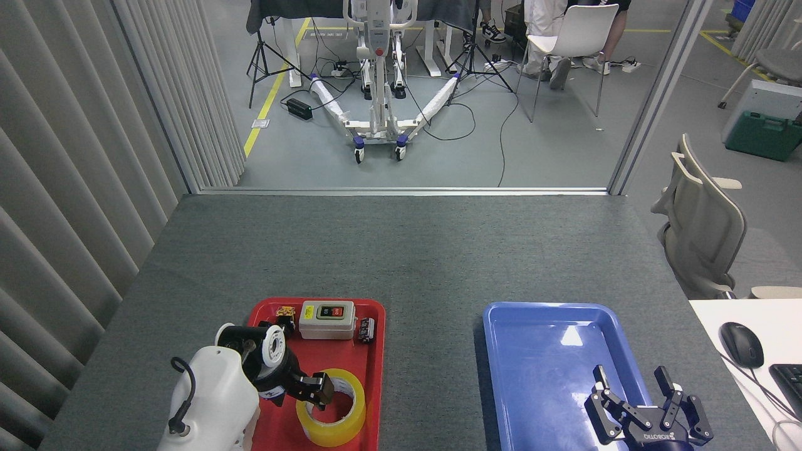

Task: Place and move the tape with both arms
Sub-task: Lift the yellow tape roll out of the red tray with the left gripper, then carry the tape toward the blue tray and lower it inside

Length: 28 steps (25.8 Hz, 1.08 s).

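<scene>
The tape (341, 432), a yellow roll with a white core, lies flat at the front of the red tray (376, 351). My left gripper (321, 391) points down at the roll's far-left rim, its dark fingers over the rim and the core hole. The fingers are still open, not yet closed on the roll. My right gripper (630, 379) hovers over the front right part of the blue tray (539, 326). It is open, its fingers spread upward with nothing between them.
A grey switch box (326, 319) and small parts (366, 329) sit at the back of the red tray. A white desk with a mouse (741, 344) lies at the right. A chair (702, 225) stands beyond the table's right edge, and a curtain lines the left.
</scene>
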Tool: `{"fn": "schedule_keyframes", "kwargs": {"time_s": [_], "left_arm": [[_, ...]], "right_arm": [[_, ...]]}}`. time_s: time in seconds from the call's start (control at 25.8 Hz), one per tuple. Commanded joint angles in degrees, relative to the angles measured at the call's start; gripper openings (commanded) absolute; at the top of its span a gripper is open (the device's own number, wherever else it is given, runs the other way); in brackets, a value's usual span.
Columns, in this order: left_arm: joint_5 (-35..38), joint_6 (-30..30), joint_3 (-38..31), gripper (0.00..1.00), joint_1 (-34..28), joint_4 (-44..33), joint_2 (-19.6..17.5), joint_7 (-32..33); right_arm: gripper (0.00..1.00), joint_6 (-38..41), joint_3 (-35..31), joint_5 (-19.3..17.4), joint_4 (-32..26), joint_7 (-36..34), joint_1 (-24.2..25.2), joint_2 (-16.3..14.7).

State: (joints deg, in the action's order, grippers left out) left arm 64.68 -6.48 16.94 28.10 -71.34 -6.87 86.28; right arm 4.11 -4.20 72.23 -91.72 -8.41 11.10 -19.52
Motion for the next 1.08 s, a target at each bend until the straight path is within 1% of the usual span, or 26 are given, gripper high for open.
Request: {"fn": "schedule_keyframes", "kwargs": {"time_s": [0.0,0.04,0.08,0.12,0.15,0.19,0.23,0.27,0.39,0.54,0.62,0.7,0.74,0.81,0.89,0.93,0.97,1.05], "left_arm": [[0.00,0.06,0.46,0.72,0.12,2.52,0.19,-1.99],[0.00,0.06,0.64,0.70,0.12,2.96,0.27,-2.52],[0.00,0.06,0.64,0.65,0.12,3.40,0.27,-3.23],[-0.44,0.15,0.64,0.52,0.12,3.58,0.36,-3.75],[-0.79,0.32,0.73,0.35,0.12,3.58,0.63,-4.02],[-0.87,0.68,0.73,0.21,0.12,3.58,0.98,-4.11],[-0.96,1.29,0.64,0.08,0.12,3.76,1.24,-4.11],[-1.05,2.17,0.55,0.00,0.12,3.76,1.42,-4.11],[-1.31,4.54,0.55,0.00,0.12,3.40,1.42,-4.19],[-4.83,8.58,0.46,0.00,0.12,0.51,1.42,-4.19],[-5.27,12.01,0.11,0.00,0.03,-3.10,0.89,-4.11],[-5.97,16.06,-0.68,0.00,0.12,-4.68,0.89,-4.19],[-7.73,19.13,-1.91,0.00,0.20,-5.03,1.15,-4.19],[-13.88,28.89,-5.07,0.00,0.38,-5.12,1.59,-4.28],[-22.50,41.72,-7.80,0.00,0.47,-3.98,2.74,-6.04],[-27.95,48.75,-8.68,0.00,0.47,-2.92,3.53,-8.24],[-33.83,51.48,-8.85,0.00,0.47,-1.34,3.79,-10.96],[-44.82,51.48,-8.32,0.00,0.12,2.17,3.88,-17.99]], "right_arm": [[1.00,-0.15,0.16,0.01,0.75,0.15,-0.29,0.01],[1.00,-0.24,0.24,0.01,0.75,0.15,-0.38,0.01],[1.00,-0.15,0.33,0.01,0.75,0.15,-0.38,0.01],[1.00,-0.15,0.42,0.01,0.75,0.15,-0.38,0.10],[1.00,-0.15,0.51,0.01,0.75,0.15,-0.38,0.27],[1.00,-0.15,0.51,0.10,0.75,0.15,-0.38,0.45],[1.00,-0.07,0.68,0.10,0.75,0.15,-0.47,0.45],[1.00,0.02,0.77,0.10,0.75,0.15,-0.73,0.62],[1.00,0.55,0.95,0.89,0.75,0.15,-1.08,0.54],[1.00,0.73,2.18,0.98,0.75,0.41,-1.17,0.62],[1.00,0.73,2.26,0.98,0.40,0.50,-1.17,0.71],[1.00,0.29,2.97,0.98,0.22,0.68,-1.17,0.71],[1.00,0.11,3.14,0.98,0.22,0.68,-1.17,0.62],[1.00,-0.07,3.50,0.98,0.22,0.68,-1.17,0.71],[1.00,-1.47,4.29,0.89,0.13,0.59,-1.08,0.71],[1.00,-2.70,4.81,0.89,0.13,0.59,-0.99,0.71],[1.00,-3.76,5.43,0.89,0.05,0.41,-0.99,0.71],[1.00,-3.58,6.22,0.89,0.05,0.06,-0.99,0.45]]}}
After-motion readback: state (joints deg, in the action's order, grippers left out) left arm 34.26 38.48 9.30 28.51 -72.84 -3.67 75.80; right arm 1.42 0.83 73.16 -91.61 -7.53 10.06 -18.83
